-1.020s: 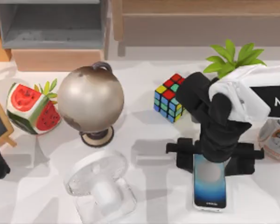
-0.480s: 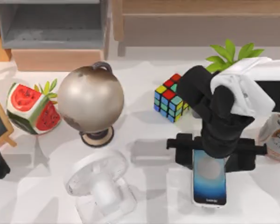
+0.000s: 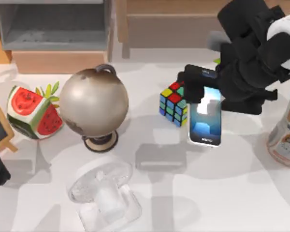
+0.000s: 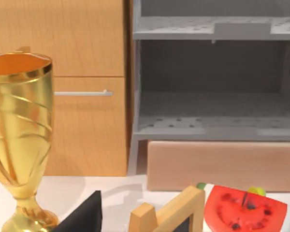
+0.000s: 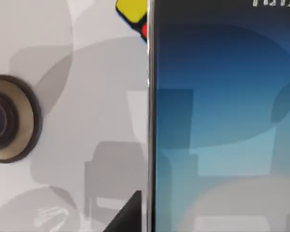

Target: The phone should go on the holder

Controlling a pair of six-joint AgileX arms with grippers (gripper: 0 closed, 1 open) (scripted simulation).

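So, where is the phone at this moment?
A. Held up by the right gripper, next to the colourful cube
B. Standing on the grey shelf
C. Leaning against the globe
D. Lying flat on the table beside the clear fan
A. In the top view the phone hangs from the right gripper, above the table and just right of the cube.

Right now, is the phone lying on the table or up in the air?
In the air: the right gripper holds the phone above the table.
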